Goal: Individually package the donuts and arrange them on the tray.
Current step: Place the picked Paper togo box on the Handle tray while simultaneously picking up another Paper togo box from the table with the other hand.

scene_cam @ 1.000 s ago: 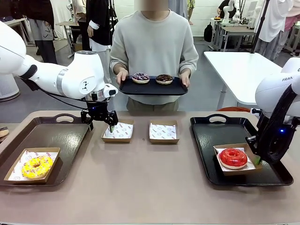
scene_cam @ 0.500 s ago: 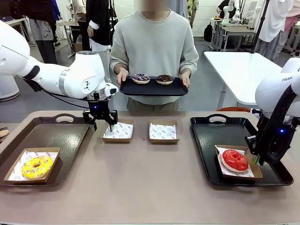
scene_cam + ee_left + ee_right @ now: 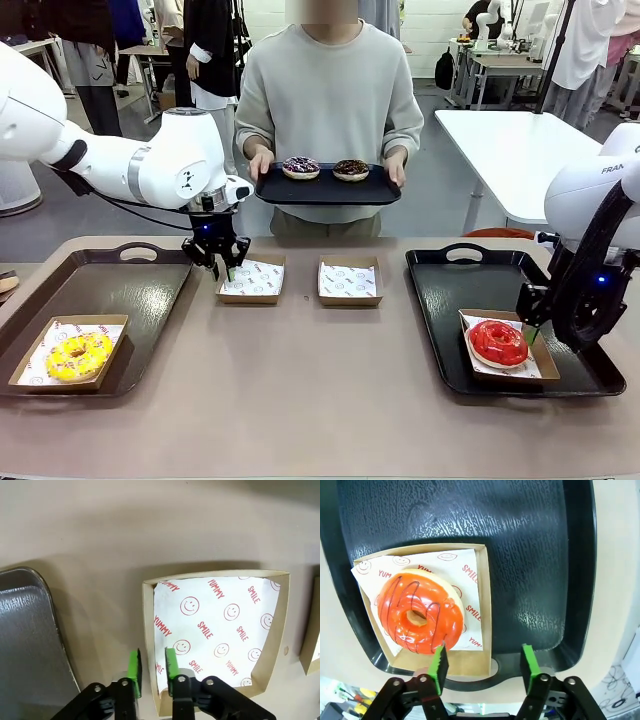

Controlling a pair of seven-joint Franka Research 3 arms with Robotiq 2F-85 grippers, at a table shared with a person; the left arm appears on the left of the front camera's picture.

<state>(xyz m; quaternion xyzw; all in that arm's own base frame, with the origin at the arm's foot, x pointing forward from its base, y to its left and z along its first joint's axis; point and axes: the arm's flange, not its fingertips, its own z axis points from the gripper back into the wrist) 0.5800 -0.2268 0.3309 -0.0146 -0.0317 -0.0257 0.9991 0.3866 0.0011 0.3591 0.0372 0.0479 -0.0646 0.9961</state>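
Right gripper point(image 3: 532, 325): springing open. The fingers were pinched shut a second ago and are now standing wide, holding nothing.
Red donut point(image 3: 497, 342): sitting in the red donut's box point(image 3: 485, 605), which has slid and turned a little and is now lying flat on the right tray point(image 3: 450, 290), towards its front left corner.
Meaning: I'm reading this as a set-down, so the second packaged donut looks to be arranged.
Left gripper point(image 3: 152, 665): standing still at the left box point(image 3: 215, 630). Its fingers are narrowing to a small gap astride the box's wall, gripping nothing I can make out.
Yellow donut point(image 3: 78, 355): resting boxed on the left tray point(image 3: 110, 290).
Waiting: the purple donut point(image 3: 300, 166) and brown donut point(image 3: 350, 169) are riding on the held tray point(image 3: 325, 192), which the person point(image 3: 330, 90) is holding up at the far side.
Right box point(image 3: 349, 280): lying empty beside the left one on the table point(image 3: 320, 400).
In the way: one right pad is hanging close to the red icing, with the box wall between the fingers, so I'd back straight out. The left tray's rim is lying just beside the left box, crowding any grab.
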